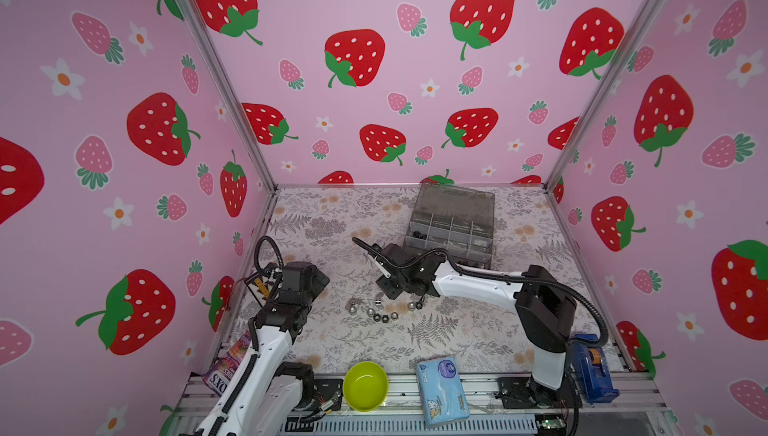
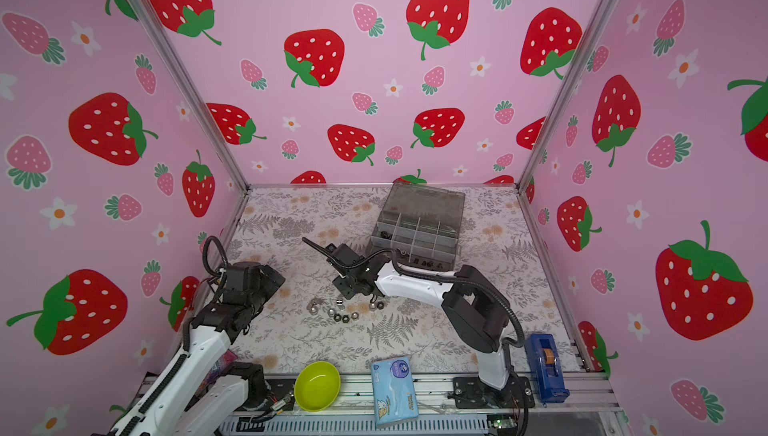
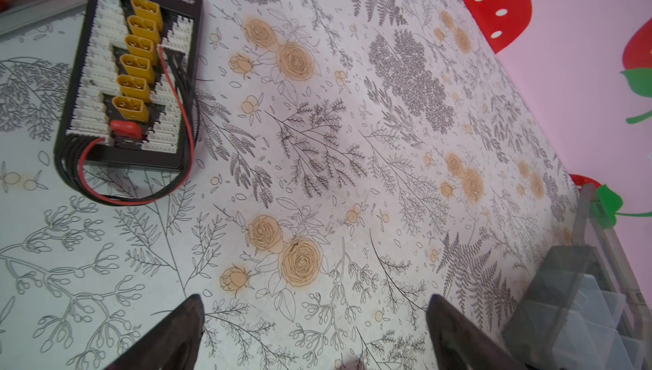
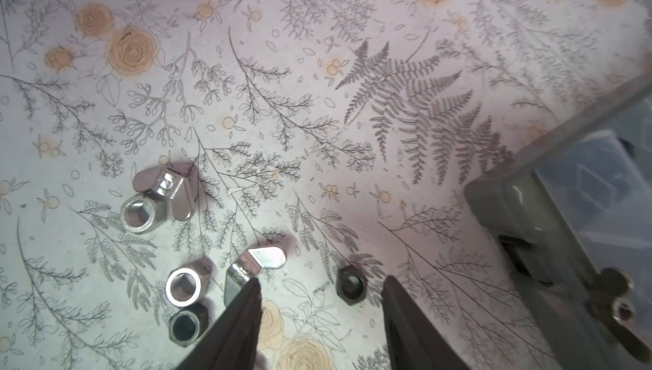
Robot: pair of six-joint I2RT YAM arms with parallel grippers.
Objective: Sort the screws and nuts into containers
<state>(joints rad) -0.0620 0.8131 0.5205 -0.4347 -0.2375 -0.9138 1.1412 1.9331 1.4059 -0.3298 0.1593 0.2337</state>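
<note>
Nuts (image 1: 385, 318) lie loose in a small cluster on the flowered table (image 1: 332, 221), mid-table in both top views and well apart from the grey organizer box (image 1: 453, 226), which stands open at the far side. Dark pieces sit in its nearest compartments, but from above we cannot tell their kinds.

The right gripper (image 4: 321, 290) hangs just over the cluster, fingers parted and nothing held between them. In the right wrist view we count 6 loose pieces: 2 wing nuts, 2 silver nuts and 2 dark hex nuts. 1 black hex nut (image 4: 350, 287) lies flat, hole up, in the gap between the 2 tips. It is closer to the far fingertip (image 4: 397, 301) than to the near fingertip (image 4: 248, 301). The near fingertip touches or overlaps a wing nut (image 4: 254, 265), whose wings spread slantwise to the closing line.

The left gripper (image 3: 317, 301) is spread wide and empty over bare table near a black charging board (image 3: 130, 78), well apart from the cluster. So the right arm is nearer to both nuts and box.

We judge the coming move to be a short drop and a close on the hex nut. Flat and round-ish, it needs no wrist turn. We would first centre it between the tips, or the wing nut may be dragged along.
</note>
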